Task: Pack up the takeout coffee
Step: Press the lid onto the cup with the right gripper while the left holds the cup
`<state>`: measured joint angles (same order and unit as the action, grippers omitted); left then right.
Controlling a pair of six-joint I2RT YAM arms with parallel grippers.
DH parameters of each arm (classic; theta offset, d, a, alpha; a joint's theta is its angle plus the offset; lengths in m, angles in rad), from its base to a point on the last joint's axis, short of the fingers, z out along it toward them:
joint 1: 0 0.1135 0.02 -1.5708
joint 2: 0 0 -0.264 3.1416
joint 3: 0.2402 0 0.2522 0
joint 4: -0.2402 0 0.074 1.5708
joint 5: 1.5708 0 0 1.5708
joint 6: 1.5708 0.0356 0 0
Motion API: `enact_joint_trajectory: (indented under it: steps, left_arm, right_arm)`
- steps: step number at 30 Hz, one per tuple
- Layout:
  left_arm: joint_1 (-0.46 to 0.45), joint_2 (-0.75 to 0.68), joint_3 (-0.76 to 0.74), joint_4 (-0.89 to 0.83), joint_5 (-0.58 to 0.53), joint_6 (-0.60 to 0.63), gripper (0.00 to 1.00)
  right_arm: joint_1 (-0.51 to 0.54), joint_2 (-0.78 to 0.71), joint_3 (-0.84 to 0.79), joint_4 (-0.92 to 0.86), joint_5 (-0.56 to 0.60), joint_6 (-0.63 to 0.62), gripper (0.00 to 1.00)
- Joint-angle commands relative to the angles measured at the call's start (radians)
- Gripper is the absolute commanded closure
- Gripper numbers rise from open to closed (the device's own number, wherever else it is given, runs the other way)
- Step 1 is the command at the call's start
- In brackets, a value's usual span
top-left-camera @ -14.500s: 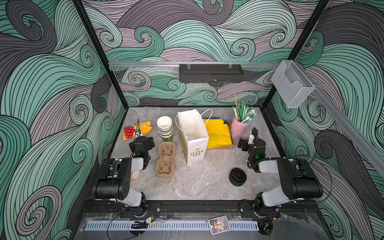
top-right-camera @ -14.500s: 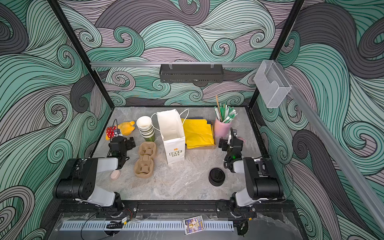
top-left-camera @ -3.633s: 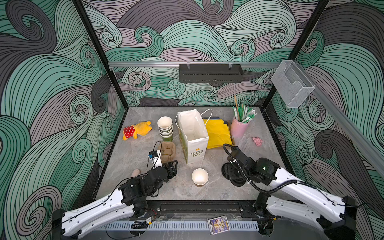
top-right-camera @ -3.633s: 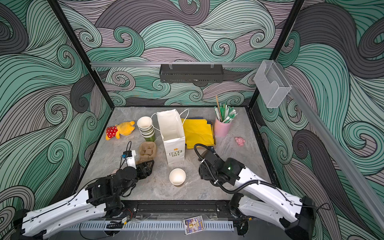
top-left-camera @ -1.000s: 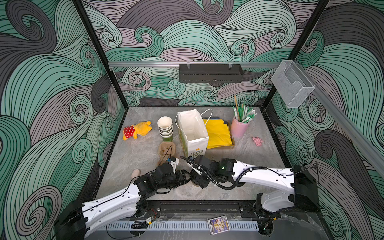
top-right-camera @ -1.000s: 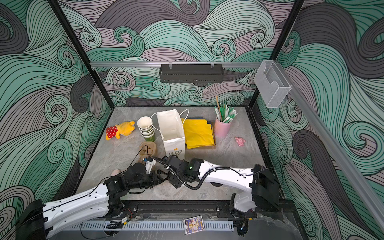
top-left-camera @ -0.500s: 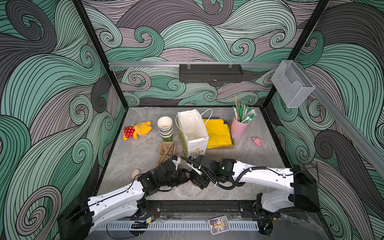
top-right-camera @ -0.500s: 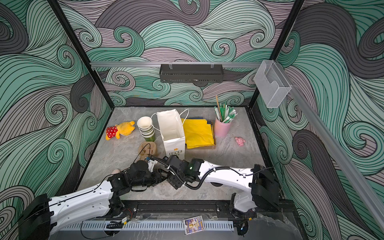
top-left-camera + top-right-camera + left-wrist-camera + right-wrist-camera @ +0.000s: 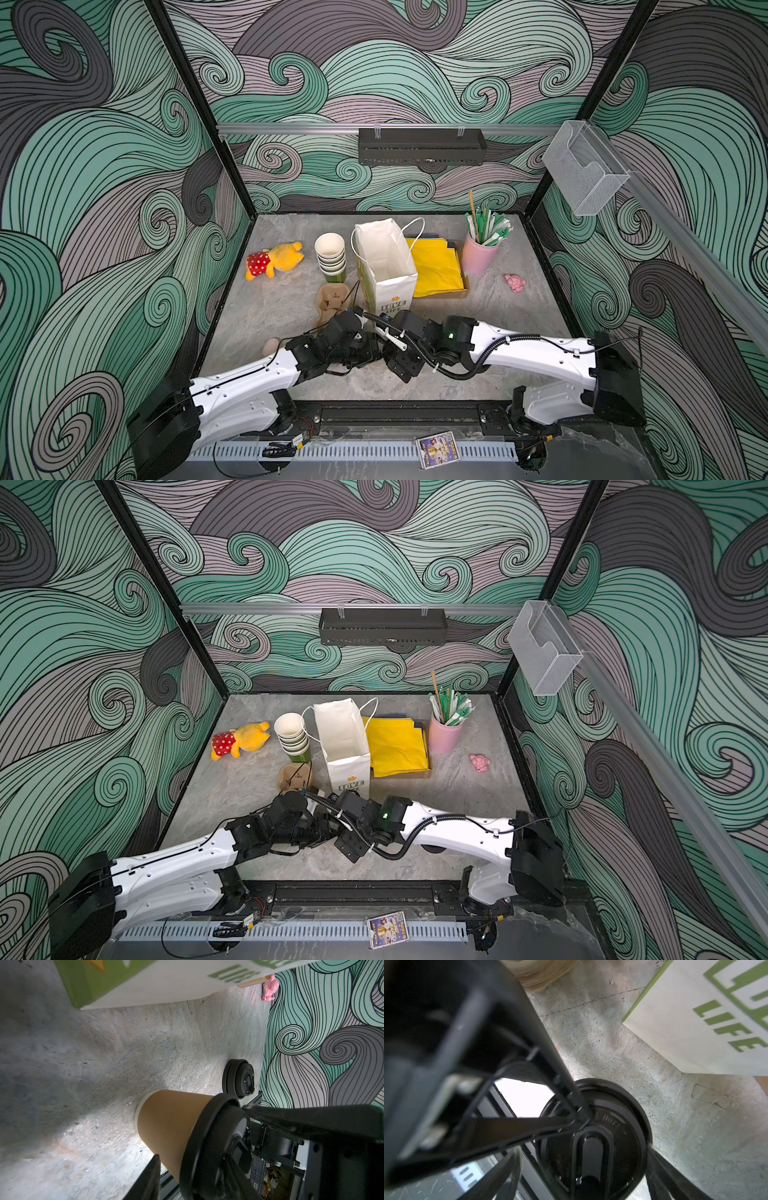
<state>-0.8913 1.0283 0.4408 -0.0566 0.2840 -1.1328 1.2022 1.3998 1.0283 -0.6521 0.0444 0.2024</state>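
Inside a booth of teal swirl wallpaper, on a grey table (image 9: 498,309), the tan coffee cup (image 9: 170,1124) with its black lid (image 9: 618,1126) stands upright at the front middle, hidden in both top views beneath two meeting arms. The left pincer (image 9: 199,1131) straddles it near the lid; whether it grips cannot be told. The right pincer (image 9: 583,1147) hangs released, spread wider than the lid, one finger close at the rim. A careless retreat could snag the lid, or tip the cup against the white paper bag (image 9: 386,266) nearby.
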Motion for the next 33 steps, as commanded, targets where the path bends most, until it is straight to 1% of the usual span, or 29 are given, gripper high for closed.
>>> enact_joint_trajectory:
  steps: [1,4,6,7,9,11,13,15,17,19,23,28,33]
  left_arm:
    - [0.006,0.043,0.017,-0.140,0.019,0.051,0.54]
    - [0.006,0.054,0.022,-0.144,0.025,0.055,0.55]
    - [0.008,0.053,0.022,-0.146,0.024,0.054,0.55]
    - [0.008,0.051,0.022,-0.147,0.025,0.055,0.55]
    - [0.008,0.045,0.020,-0.149,0.023,0.052,0.55]
    - [0.008,0.040,0.016,-0.146,0.020,0.051,0.55]
    - [0.007,0.041,0.015,-0.145,0.018,0.049,0.55]
    - [0.009,0.042,0.017,-0.146,0.020,0.053,0.55]
    - [0.012,0.045,0.021,-0.150,0.023,0.058,0.56]
    - [0.011,0.047,0.025,-0.155,0.026,0.063,0.56]
    - [0.012,0.050,0.029,-0.164,0.024,0.065,0.56]
    - [0.012,0.044,0.027,-0.176,0.016,0.059,0.57]
    - [0.012,0.039,0.025,-0.179,0.010,0.059,0.57]
  right_arm:
    - [0.000,-0.083,0.026,0.005,0.008,0.013,0.08]
    - [-0.008,-0.162,0.010,0.023,0.040,0.056,0.08]
    - [-0.024,-0.222,-0.018,0.028,0.081,0.128,0.10]
    - [-0.039,-0.262,-0.043,0.031,0.096,0.184,0.12]
    - [-0.069,-0.338,-0.103,0.025,0.117,0.314,0.18]
    - [-0.099,-0.411,-0.170,0.013,0.112,0.449,0.27]
    - [-0.130,-0.469,-0.238,0.016,0.071,0.567,0.35]
    - [-0.150,-0.493,-0.290,0.044,0.007,0.632,0.40]
    - [-0.151,-0.495,-0.326,0.094,-0.062,0.661,0.42]
    - [-0.151,-0.483,-0.344,0.120,-0.100,0.673,0.45]
    - [-0.157,-0.439,-0.355,0.131,-0.123,0.675,0.55]
    - [-0.162,-0.375,-0.364,0.202,-0.173,0.672,0.59]
    - [-0.169,-0.354,-0.370,0.211,-0.179,0.674,0.64]
